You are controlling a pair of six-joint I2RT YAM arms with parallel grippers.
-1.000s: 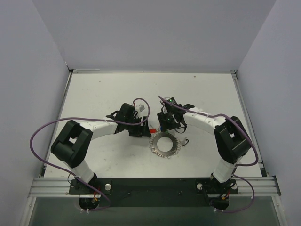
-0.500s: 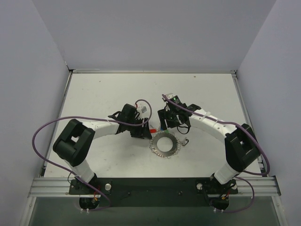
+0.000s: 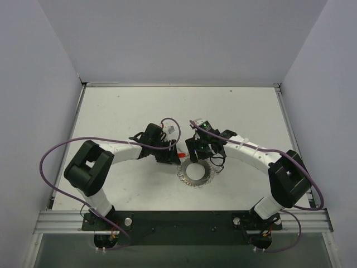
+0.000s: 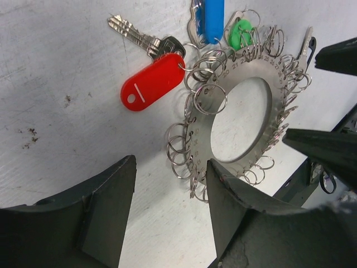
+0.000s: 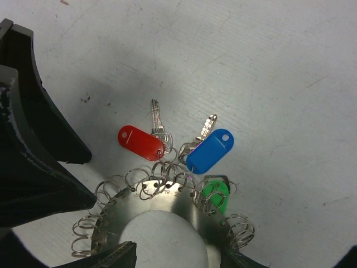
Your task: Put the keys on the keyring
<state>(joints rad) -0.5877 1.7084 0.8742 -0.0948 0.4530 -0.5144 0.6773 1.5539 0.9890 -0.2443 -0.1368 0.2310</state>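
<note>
- Scuffed white table point(image 3: 111, 111) carries the keyring point(image 4: 248, 75).
- Red-tagged key point(image 4: 152, 81), blue-tagged key point(image 4: 213, 19) and green-tagged key point(image 4: 241, 33) fan from its 11–12 o'clock rim.
- Left gripper point(image 4: 170, 184), right gripper point(image 3: 196, 151): jaws apart, empty.

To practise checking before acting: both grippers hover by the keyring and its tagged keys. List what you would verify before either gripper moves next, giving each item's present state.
1. Left gripper empty, fingers apart: ok.
2. Right gripper empty, fingers apart: ok.
3. Keyring lying flat on the table: ok.
4. Red-tagged key, blue-tagged key and green-tagged key in view at the keyring's rim: ok.
5. Each key's small loop threaded onto the keyring: cannot tell, because the loops overlap.
</note>
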